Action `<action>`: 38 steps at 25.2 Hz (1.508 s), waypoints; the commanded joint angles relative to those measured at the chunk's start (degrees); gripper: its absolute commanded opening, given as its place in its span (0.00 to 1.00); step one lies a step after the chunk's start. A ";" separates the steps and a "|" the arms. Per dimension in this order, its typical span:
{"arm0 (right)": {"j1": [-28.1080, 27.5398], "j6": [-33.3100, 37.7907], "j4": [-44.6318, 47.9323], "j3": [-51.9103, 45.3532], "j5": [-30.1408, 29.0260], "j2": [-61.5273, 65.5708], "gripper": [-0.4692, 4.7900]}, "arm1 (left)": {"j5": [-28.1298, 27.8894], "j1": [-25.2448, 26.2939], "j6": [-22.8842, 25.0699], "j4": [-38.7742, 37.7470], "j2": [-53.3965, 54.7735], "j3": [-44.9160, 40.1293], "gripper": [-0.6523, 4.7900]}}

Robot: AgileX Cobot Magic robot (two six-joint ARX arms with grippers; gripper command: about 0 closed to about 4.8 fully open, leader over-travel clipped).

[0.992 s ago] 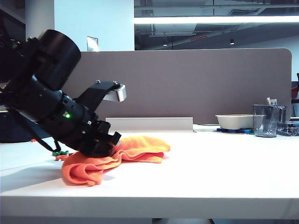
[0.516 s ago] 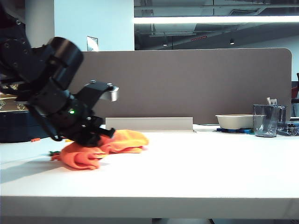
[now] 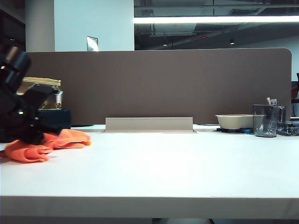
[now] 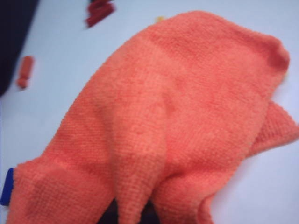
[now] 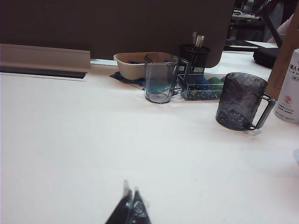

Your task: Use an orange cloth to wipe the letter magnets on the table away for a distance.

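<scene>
The orange cloth [image 3: 51,142] lies rumpled at the far left of the white table [image 3: 177,163]. My left gripper [image 3: 37,136] presses down on it there. In the left wrist view the orange cloth [image 4: 177,116] fills most of the picture, and my left gripper [image 4: 133,212] is shut on a fold of it, with only dark finger bases showing. Letter magnets lie past the cloth's edges: a red one [image 4: 99,13], a red-orange one [image 4: 24,71], a blue one [image 4: 6,186] and a yellow tip [image 4: 160,18]. My right gripper [image 5: 131,193] is shut and empty over bare table.
A brown-grey partition [image 3: 187,84] with a pale cable tray [image 3: 149,124] runs along the back. At the back right stand a beige bowl [image 5: 128,64], a clear cup [image 5: 161,77], a smoky mug [image 5: 240,100], a small clear box [image 5: 201,86] and a white bottle [image 5: 290,88].
My left arm has swept far to the left, dragging the orange cloth along the table with it. The magnets seen by the cloth's left edge earlier no longer show in the exterior view.
</scene>
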 commanded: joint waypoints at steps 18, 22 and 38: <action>0.00 0.07 0.92 -0.44 0.04 -0.22 0.08 | 5.35 -12.22 -3.85 0.04 0.11 14.29 0.11; 0.00 0.07 0.90 -0.44 0.07 -0.22 0.08 | 5.46 -14.03 -4.11 -0.07 3.04 16.83 0.11; 0.00 0.07 0.92 -0.44 0.07 -0.22 0.08 | -0.20 -11.67 -7.56 -14.86 13.70 24.04 0.11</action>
